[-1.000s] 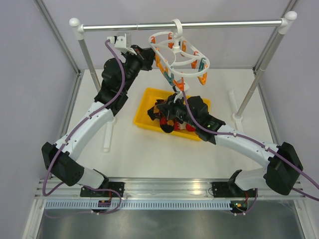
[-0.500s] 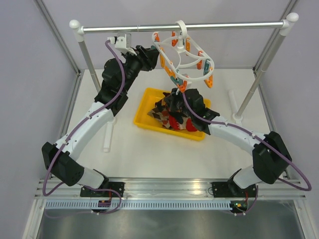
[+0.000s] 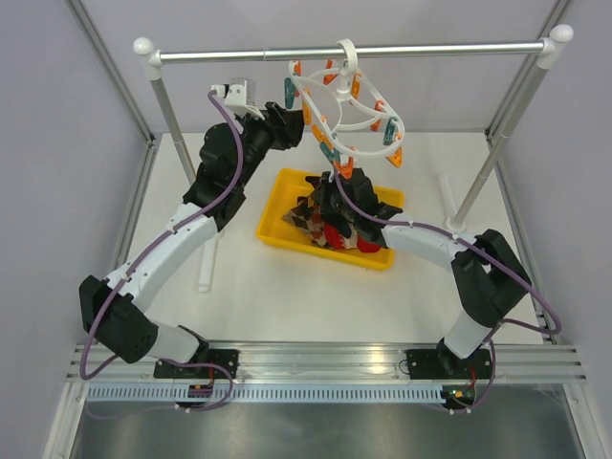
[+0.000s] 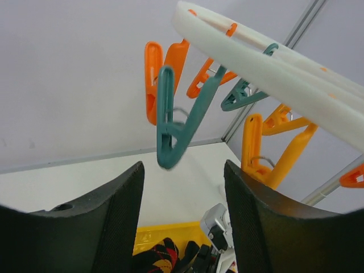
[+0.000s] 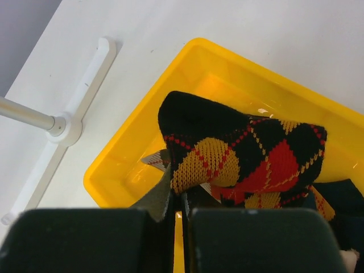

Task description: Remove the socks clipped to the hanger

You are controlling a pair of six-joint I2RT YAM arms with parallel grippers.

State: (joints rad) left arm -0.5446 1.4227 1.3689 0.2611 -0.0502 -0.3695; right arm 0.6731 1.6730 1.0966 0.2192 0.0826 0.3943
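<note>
With the black, red and mustard argyle sock (image 5: 244, 153) pinched in the closed right end effector (image 5: 181, 227) above the yellow plastic tray (image 5: 128, 153), drop-off seems in hand; next, release it, while the left end effector (image 4: 183, 190), jaws apart, faces a bare teal peg (image 4: 170, 125) on the white plastic ring hanger (image 4: 267, 60).

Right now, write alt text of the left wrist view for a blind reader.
Between the open black fingers of the left gripper, a teal plastic peg hangs from the white plastic ring hanger among orange pegs. Below, a yellow plastic tray holds dark patterned fabric socks.
</note>
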